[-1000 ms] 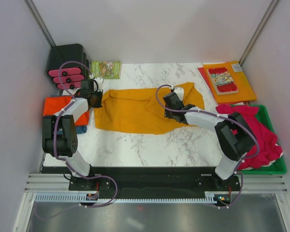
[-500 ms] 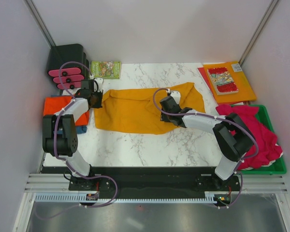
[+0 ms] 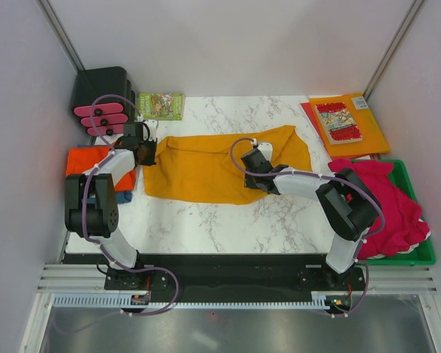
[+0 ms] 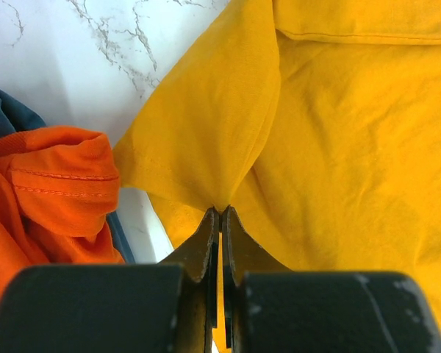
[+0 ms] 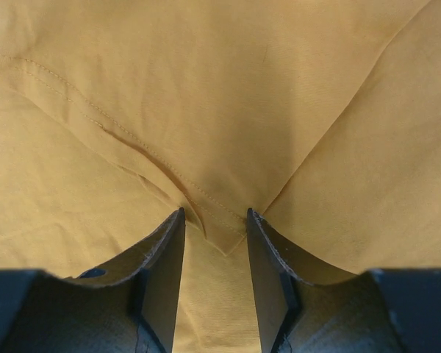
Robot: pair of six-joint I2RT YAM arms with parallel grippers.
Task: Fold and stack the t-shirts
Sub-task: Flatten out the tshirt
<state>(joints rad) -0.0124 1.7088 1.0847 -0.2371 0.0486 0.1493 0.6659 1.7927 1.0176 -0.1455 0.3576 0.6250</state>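
Fold in preparation. A golden-orange cloth t-shirt (image 3: 206, 170) lies spread and loosely rumpled across the middle of the white marbled bench (image 3: 228, 220). The left tool (image 4: 220, 212), at this shirt's left end, is pressed together on a pinch of its edge, and the cloth is drawn to a point at the tips. The right tool (image 5: 214, 215), over the shirt's right half, has its jaws apart and straddles a stitched hem ridge that rises between them; by the look of it, no grip is made yet. A red-orange cloth t-shirt (image 3: 84, 160) lies just left of the golden-orange shirt, over a blue cloth garment (image 4: 4, 121). Crimson-pink cloth t-shirts (image 3: 397, 206) are heaped in a green plastic tray (image 3: 406, 170) well to its right.

Likely faults from here:
- The right tool may close on one layer only, or on too shallow a ridge, so the cloth slips out when lifted.
- With just one end held firmly, a pull would skew the shirt and leave an uneven fold.
- A leftward drag could also disturb the red-orange shirt beside it.
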